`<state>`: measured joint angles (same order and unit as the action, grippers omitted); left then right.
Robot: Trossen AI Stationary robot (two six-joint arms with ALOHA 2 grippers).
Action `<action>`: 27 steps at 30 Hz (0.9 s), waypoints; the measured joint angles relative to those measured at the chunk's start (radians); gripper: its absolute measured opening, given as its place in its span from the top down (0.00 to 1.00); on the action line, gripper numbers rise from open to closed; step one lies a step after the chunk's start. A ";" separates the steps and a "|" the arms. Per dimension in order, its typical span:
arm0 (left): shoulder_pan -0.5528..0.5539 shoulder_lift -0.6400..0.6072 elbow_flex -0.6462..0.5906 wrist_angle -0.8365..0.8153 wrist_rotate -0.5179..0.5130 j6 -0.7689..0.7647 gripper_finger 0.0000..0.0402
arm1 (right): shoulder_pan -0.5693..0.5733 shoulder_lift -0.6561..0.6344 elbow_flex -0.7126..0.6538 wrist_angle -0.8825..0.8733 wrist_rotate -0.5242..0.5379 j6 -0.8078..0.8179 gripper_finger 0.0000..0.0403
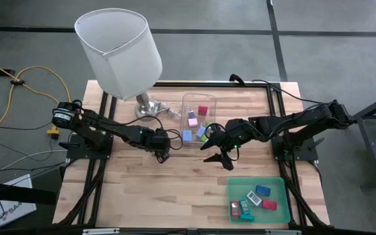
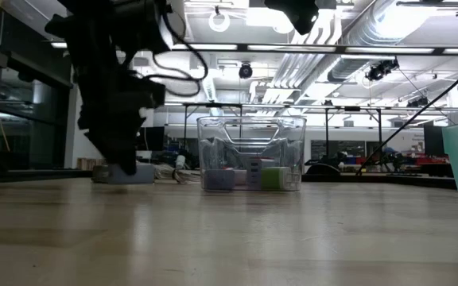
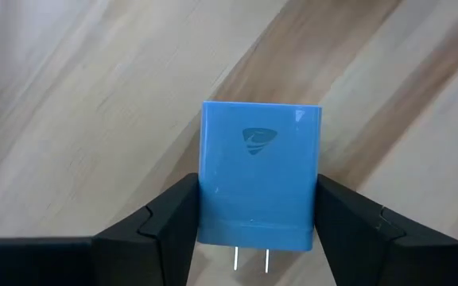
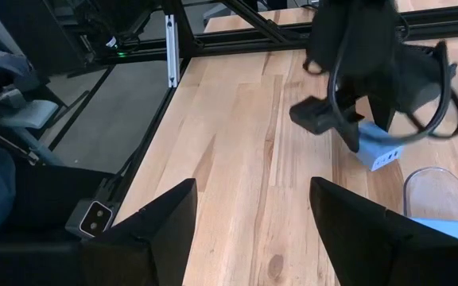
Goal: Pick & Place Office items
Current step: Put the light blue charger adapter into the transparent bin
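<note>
A blue blocky piece (image 3: pixel 261 171) with two metal prongs is held just above the wooden table (image 1: pixel 142 196), its broad face up. My left gripper (image 1: pixel 162 155) is shut on it, left of the clear box (image 1: pixel 198 117). The box holds red, pink, green and light blue pieces. My right gripper (image 1: pixel 219 158) hangs open above the table, just right of the box, with nothing between its fingers (image 4: pixel 165 222). The right wrist view shows the left gripper and the blue piece (image 4: pixel 380 153) beyond them. My left gripper pinches the blue piece by its two narrow sides (image 3: pixel 210 210), near the pronged end, between its two fingers. The fingers come steeply from above and lie along those sides. The piece appears to be held a little off the table (image 2: pixel 130 173).
A flat green tray (image 1: pixel 281 184) at the near right holds several small pieces. A lamp with a white shade (image 1: pixel 119 42) stands on a metal foot (image 1: pixel 147 108) at the far left. Bare wood lies along the near left of the table.
</note>
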<state>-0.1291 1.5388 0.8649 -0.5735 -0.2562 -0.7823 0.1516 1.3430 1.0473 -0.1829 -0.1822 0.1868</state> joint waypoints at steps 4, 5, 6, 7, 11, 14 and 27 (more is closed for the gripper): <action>0.000 -0.052 0.013 0.025 -0.001 0.025 0.48 | 0.000 0.000 0.000 0.002 0.000 0.000 0.42; 0.000 -0.070 0.013 0.032 -0.002 0.027 0.48 | 0.000 0.000 0.000 0.002 0.000 0.000 0.42; 0.000 -0.090 0.013 0.032 -0.002 0.027 0.48 | 0.000 0.000 0.000 0.004 0.000 0.000 0.42; 0.000 -0.111 0.013 0.031 -0.003 0.027 0.48 | 0.000 0.000 0.000 0.003 0.000 0.000 0.42; 0.000 -0.186 0.013 0.030 -0.007 0.028 0.48 | 0.000 0.000 0.000 0.005 0.000 0.000 0.42; 0.000 -0.233 0.013 0.037 -0.020 0.042 0.48 | 0.000 0.000 0.000 0.007 0.000 0.000 0.42; 0.027 -0.279 0.014 0.300 -0.066 0.203 0.48 | 0.000 0.000 0.000 0.007 0.000 0.000 0.42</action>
<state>-0.1020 1.2598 0.8786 -0.2737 -0.3219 -0.5795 0.1516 1.3430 1.0473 -0.1757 -0.1822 0.1867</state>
